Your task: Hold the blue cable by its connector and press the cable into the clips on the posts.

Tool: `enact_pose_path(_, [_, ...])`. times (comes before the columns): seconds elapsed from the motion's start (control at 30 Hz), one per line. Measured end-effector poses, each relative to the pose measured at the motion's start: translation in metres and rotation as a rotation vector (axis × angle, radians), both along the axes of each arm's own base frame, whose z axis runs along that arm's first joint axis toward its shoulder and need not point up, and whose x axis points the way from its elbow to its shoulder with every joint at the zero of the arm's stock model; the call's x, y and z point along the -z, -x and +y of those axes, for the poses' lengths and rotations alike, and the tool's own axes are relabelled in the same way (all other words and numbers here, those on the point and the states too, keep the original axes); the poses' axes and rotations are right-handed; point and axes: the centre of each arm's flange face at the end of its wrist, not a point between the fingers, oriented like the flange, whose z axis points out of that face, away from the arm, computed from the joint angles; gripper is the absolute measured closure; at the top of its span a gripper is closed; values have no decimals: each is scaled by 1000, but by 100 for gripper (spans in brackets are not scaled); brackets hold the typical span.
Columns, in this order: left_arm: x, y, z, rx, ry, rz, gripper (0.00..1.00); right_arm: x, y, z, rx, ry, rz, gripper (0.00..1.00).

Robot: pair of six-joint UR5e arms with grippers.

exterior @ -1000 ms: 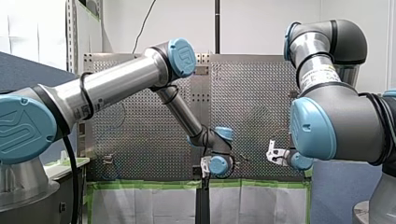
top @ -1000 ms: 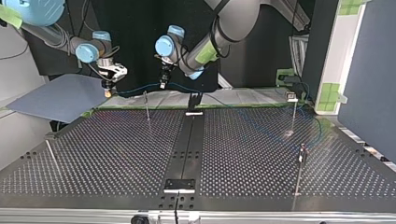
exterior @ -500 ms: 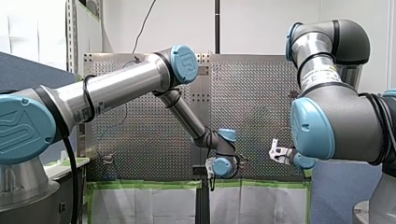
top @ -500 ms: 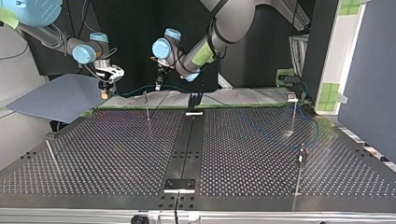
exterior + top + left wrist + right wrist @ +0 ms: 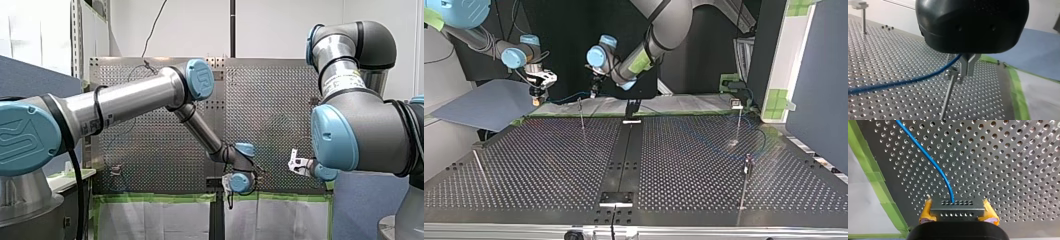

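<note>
blue cable (image 5: 930, 160) | connector (image 5: 957, 206) clamped in right hand (image 5: 958, 212) | left hand (image 5: 968, 73) pinching cable just above post (image 5: 947, 95)

My left arm (image 5: 130, 97) was a long shiny silver tube with round blue caps (image 5: 201, 79) at its joints. Black rings (image 5: 97, 107) went round it, and a black cable (image 5: 78, 195) hung by its grey base (image 5: 25, 205). It had a green patch (image 5: 640, 60) too. My right arm (image 5: 370, 125) was fat and dark grey, with a silver part (image 5: 332, 55), a white label (image 5: 344, 80) and a big blue cap (image 5: 334, 137). My left gripper (image 5: 968, 72) had a round black body (image 5: 973, 22) and thin metal fingers (image 5: 965, 66). My right gripper (image 5: 958, 207) had a black shell (image 5: 958, 232) and yellow pads (image 5: 927, 212).
</note>
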Motion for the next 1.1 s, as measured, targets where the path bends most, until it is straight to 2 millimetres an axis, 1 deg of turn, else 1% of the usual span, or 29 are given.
enact_pose_path(0.17, [-8,-8,-6,3,21,-10,100,0,2,-1,4,3,-3,100])
enact_pose_path(0.47, [-9,-5,-10,15,14,-6,100,-2,8,-5,15,9,-6,100])
enact_pose_path(0.6, [-11,-11,-8,12,20,-9,100,-3,9,-8,15,13,-4,100])
enact_pose_path(0.73, [-14,-23,-4,9,29,-14,100,-3,9,-8,15,14,-3,100])
enact_pose_path(0.87, [-10,-31,2,1,27,-11,100,-4,8,-9,14,17,-2,100])
enact_pose_path(0.97, [-7,-35,6,-5,24,-6,100,-5,7,-10,12,19,-1,100])
enact_pose_path(1.1, [-5,-35,5,-3,22,-4,100,-5,7,-11,11,21,-1,100])
